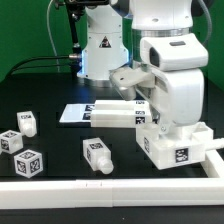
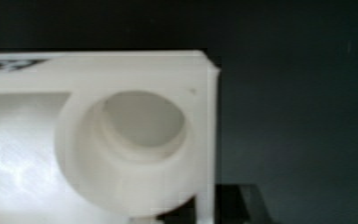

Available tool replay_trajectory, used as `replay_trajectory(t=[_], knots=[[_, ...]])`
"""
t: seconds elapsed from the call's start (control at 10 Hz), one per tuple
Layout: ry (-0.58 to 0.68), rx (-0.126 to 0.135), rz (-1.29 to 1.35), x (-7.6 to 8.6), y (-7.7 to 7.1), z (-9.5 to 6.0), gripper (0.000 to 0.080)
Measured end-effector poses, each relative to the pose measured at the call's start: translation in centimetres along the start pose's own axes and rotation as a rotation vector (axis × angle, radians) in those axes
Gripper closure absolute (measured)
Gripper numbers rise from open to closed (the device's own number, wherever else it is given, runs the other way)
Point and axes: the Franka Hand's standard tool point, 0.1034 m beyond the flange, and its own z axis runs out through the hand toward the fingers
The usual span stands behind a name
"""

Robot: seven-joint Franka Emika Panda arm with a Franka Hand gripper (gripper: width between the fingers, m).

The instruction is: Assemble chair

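- The arm (image 1: 150,25) stands at the exterior view's right. Its wrist is bent so that the bulky white hand points straight down at the table (image 1: 50,92).
- The gripper (image 1: 160,122) is closed on the large chair block (image 1: 175,148), and its jaws are clenched tight. They pinch part of the block.
- That block is held above the table at the exterior view's right, just beside the border rail (image 1: 100,186), with one tag facing the camera.
- In the wrist view the same block (image 2: 51,110) fills most of the frame (very close to the lens). A round socket (image 2: 149,125) shows in its face.
- A flat slab (image 1: 80,113) lies mid-table, and a long tagged piece (image 1: 118,117) lies between it and the hand.
- Four small cube legs (image 1: 27,122) (image 1: 10,141) (image 1: 30,160) (image 1: 97,152) are scattered toward the exterior view's left, well apart from the gripper.
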Motion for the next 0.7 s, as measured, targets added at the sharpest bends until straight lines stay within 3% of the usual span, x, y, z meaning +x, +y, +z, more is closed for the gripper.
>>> replay_trajectory(t=[0.1, 0.5, 0.7], knots=[[0.003, 0.024, -0.098, -0.7, -0.7, 0.3, 0.077], [-0.038, 0.045, -0.431, -1.5, -1.1, 0.6, 0.077], [-0.095, 0.087, -0.714, -2.0, -1.2, 0.3, 0.077]])
